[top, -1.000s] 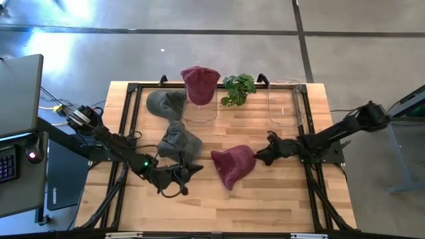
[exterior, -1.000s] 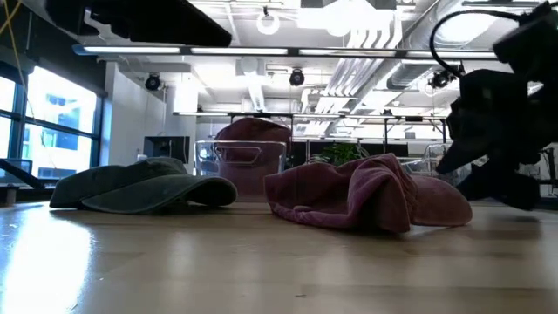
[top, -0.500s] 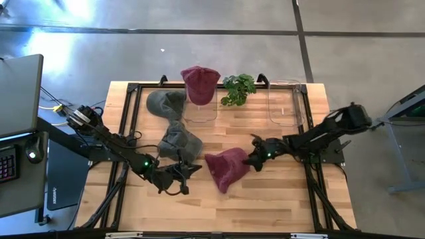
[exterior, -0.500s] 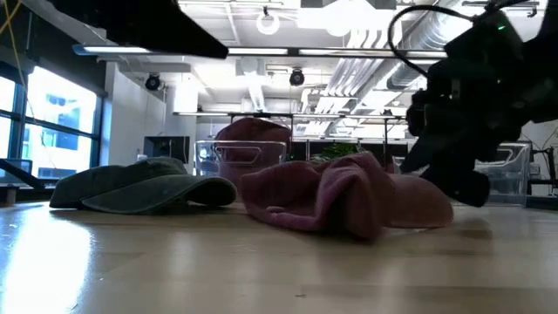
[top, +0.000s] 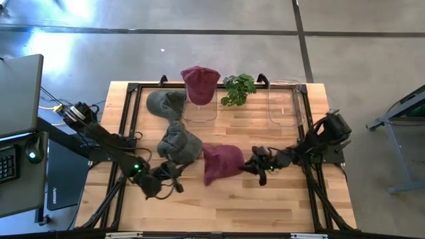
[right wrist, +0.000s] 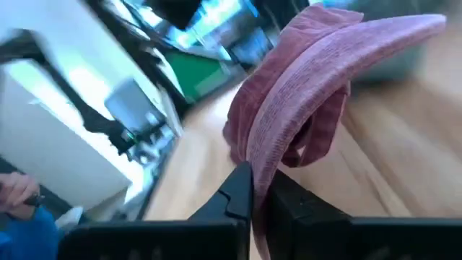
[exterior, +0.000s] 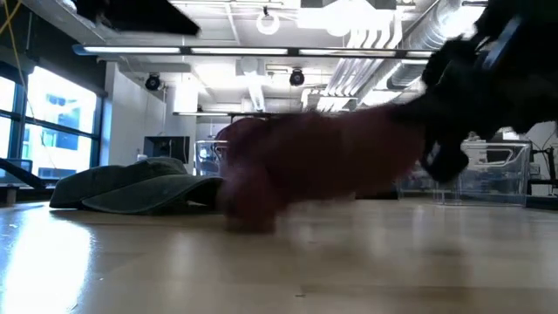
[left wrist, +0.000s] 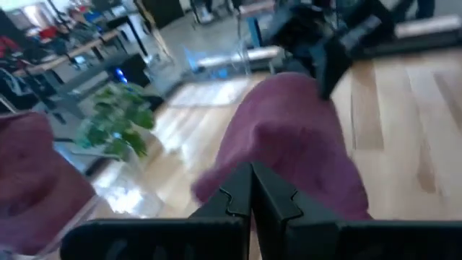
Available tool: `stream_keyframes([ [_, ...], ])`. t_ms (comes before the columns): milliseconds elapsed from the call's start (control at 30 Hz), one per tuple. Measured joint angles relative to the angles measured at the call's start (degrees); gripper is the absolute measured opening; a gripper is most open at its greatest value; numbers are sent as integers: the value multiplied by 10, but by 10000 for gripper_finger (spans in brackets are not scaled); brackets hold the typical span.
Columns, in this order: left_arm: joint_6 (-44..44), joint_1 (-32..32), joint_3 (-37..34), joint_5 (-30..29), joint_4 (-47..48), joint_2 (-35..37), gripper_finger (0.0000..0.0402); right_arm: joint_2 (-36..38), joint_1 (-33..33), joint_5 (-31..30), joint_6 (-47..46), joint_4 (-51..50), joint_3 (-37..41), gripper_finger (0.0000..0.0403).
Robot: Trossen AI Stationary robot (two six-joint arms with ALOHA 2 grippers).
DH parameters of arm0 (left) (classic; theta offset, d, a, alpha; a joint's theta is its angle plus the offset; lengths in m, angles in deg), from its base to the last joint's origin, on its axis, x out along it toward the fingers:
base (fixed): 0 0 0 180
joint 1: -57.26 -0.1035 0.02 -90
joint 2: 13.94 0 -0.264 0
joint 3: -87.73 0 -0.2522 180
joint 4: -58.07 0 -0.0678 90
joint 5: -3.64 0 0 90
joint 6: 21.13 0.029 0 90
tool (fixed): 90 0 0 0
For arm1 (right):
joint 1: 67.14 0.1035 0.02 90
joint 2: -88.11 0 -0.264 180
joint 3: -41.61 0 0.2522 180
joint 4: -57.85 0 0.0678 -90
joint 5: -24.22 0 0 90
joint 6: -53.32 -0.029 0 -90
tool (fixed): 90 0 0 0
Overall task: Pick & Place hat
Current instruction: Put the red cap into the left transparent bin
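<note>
At bench centre, the right tool is clamped on the maroon corduroy hat, which is held up off the table beside a grey cap. The left tool, fingers together and empty, sits near. One clear plastic bin holds another maroon cap; the second clear bin appears bare. The low view is blurred; the right wrist view shows the pinched fabric.

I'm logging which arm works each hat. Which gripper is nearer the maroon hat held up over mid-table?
The right. The right gripper is shut on the maroon hat, at its edge on the right arm's side. The left gripper sits apart from it, near the grey hat.
</note>
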Motion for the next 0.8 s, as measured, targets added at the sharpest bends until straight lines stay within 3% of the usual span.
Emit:
stream_keyframes([
  [133, 9, 37, 0, -8, -7, 62, 0, -15, 69, -108, 185, 50, -16, 16],
  [200, 44, 52, 0, -7, -38, 78, 0, -14, 87, -117, 249, 51, -36, 12],
  [267, 108, 59, 0, -2, -87, 82, 0, -9, 90, -79, 292, 51, -60, 8],
  [433, 248, 57, 0, 76, -180, 80, 0, 33, 90, 56, 384, 52, -132, 13],
  [600, 311, 68, 0, 6, -202, 83, 0, 86, 89, 196, 438, 53, -192, 8],
  [700, 349, 77, 1, -6, -226, 93, 0, 115, 87, 159, 435, 51, -216, 9],
  [767, 376, 76, 5, 23, -225, 92, 0, 127, 73, 291, 448, 7, -237, 8],
  [800, 390, 76, 5, 44, -223, 91, 0, 133, 69, 328, 447, -19, -244, 8],
])
